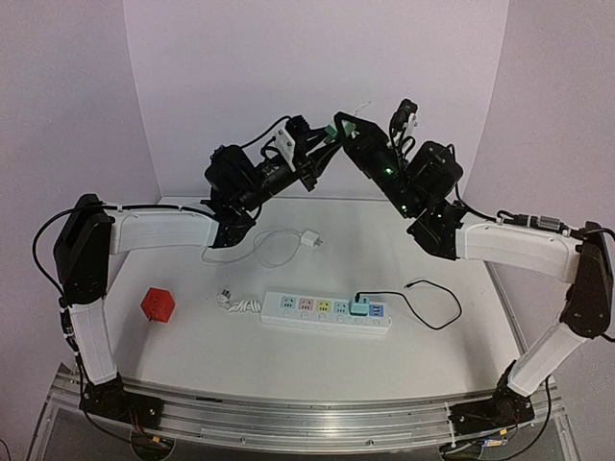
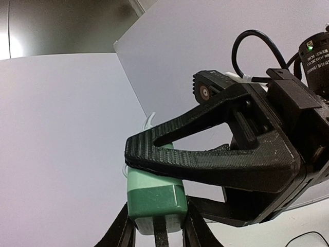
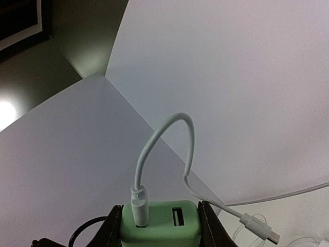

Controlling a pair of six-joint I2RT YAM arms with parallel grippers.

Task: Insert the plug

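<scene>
A green plug [image 1: 336,129] with a short white USB cable [image 3: 164,134] is held high above the table's back, between both grippers. My right gripper [image 1: 348,133] is shut on its sides, seen in the right wrist view [image 3: 160,222] with the plug's USB face [image 3: 177,234] towards the camera. My left gripper [image 1: 323,146] meets it from the other side. In the left wrist view, the left gripper [image 2: 157,229] closes on the plug [image 2: 154,198], and a right finger [image 2: 205,159] lies across the plug's top. The white power strip [image 1: 327,313] lies on the table at the front centre.
A teal plug [image 1: 358,305] with a black cable [image 1: 432,307] sits in the strip. A white charger [image 1: 310,239] with a looped cable lies behind the strip. A red cube [image 1: 158,304] stands at the left. The strip's coiled cord [image 1: 235,303] is at its left end.
</scene>
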